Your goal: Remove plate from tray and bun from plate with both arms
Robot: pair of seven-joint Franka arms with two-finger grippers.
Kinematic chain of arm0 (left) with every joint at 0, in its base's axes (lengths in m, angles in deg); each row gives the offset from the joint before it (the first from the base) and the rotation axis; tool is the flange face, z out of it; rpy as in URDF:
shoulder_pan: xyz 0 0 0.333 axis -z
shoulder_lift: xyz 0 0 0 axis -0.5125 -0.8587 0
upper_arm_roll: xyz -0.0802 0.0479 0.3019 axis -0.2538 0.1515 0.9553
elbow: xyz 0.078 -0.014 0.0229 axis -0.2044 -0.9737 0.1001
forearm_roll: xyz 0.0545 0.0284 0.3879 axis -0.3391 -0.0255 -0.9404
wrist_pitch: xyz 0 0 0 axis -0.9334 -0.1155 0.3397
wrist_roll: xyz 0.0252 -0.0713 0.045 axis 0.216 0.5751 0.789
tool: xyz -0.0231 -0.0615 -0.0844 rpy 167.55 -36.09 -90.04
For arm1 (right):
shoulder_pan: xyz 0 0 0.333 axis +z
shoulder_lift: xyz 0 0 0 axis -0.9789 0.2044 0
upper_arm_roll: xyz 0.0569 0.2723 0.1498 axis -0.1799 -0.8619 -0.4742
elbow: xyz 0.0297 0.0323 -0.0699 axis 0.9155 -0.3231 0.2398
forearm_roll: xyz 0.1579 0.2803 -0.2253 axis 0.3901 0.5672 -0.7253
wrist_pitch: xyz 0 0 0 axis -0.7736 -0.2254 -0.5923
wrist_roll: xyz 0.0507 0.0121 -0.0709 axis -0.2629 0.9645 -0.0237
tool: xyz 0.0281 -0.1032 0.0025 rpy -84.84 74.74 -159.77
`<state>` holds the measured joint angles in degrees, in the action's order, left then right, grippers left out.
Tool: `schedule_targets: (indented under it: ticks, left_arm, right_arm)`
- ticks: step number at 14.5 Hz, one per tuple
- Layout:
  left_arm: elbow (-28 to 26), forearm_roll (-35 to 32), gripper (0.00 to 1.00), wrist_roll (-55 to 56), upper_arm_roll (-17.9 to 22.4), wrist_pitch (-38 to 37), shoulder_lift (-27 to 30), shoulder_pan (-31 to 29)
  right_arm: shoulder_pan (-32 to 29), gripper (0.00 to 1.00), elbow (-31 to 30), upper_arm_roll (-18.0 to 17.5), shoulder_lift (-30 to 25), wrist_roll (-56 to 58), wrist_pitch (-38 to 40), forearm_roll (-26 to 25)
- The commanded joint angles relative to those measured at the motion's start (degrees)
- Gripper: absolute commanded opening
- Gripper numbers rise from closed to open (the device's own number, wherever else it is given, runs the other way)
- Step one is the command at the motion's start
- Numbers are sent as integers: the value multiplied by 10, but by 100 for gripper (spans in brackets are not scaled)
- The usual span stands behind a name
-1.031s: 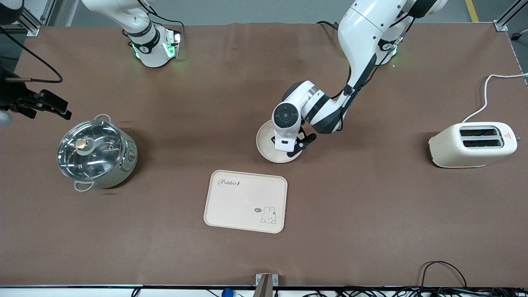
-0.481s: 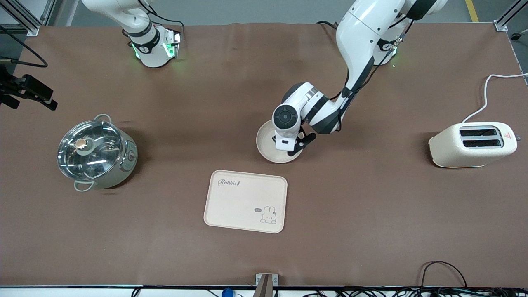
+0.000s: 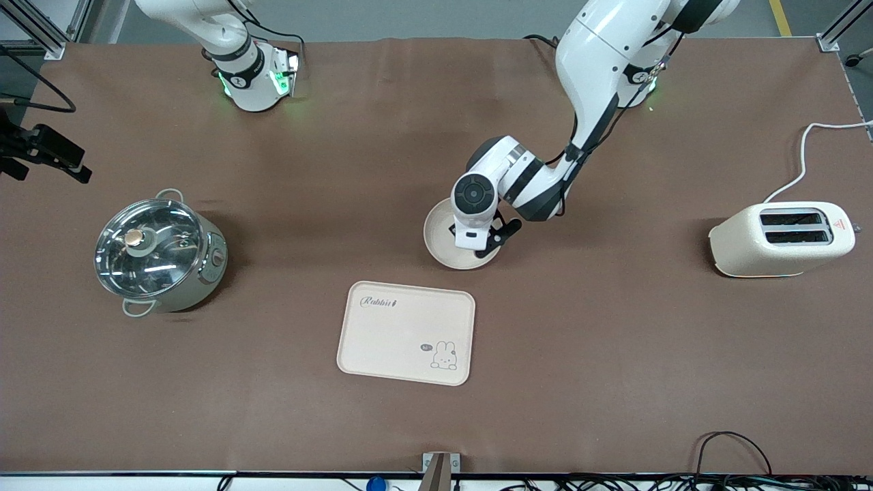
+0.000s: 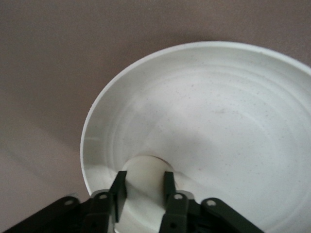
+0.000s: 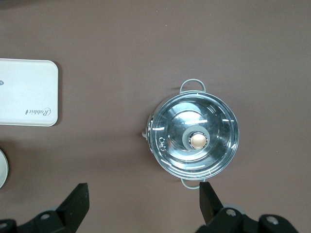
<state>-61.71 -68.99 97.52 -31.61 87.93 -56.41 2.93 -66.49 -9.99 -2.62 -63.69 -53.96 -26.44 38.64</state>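
I am looking down at a table (image 3: 614, 382) covered in plain brown cloth, with grey floor showing past its top edge and a tangle of black cables running along the edge nearest the front camera. A steel pot (image 3: 159, 254) with a glass lid is sitting toward the right arm's end, a cream toaster (image 3: 781, 239) with its white cord toward the left arm's end, and a rectangular tray (image 3: 406, 333) with a rabbit drawing is lying between them, nearer the front camera than everything else.

The plate (image 3: 440, 240) is resting on the cloth just beside the tray, farther from the front camera than it and not touching it. The left gripper (image 3: 485, 247) is reaching down onto the bun, which is lying on the plate near its rim on the side toward the left arm's end. In the left wrist view its fingers (image 4: 118, 188) are standing only narrowly apart with the bun between them (one finger on each side of it, as far as I can judge), so I am reading it as closing on the bun.

The right gripper (image 3: 42, 153) is hanging high at the table's edge at the right arm's end, waiting. Its wrist camera is showing the two fingers (image 5: 77, 206) spread wide with nothing between them, the pot (image 5: 193, 141) and the tray (image 5: 28, 92) lying well below.

I can find the bun in the left wrist view.
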Motion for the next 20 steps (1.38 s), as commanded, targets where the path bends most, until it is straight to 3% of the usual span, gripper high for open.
schedule_targets:
  ticks: [1, 6, 11, 16, 20]
  left_arm:
    - [1, 9, 19, 4, -1, 23, -6, 2]
    - [12, 9, 1, -1, 0, 26, -4, 1]
    - [71, 13, 0, 3, 1, -3, 3, -30]
    - [116, 4, 0, -67, 6, -85, 12, -156]
    - [118, 4, 0, -291, 8, -90, -15, -284]
  right_arm:
    - [-3, 100, 15, -4, 5, -11, 4, -12]
    - [-4, 100, 17, -3, 5, -14, 3, -12]
    - [1, 100, 18, -3, 5, -14, 3, -13]
    - [1, 100, 21, -3, 4, -14, 4, -13]
    - [4, 100, 30, -4, 5, -14, 5, -12]
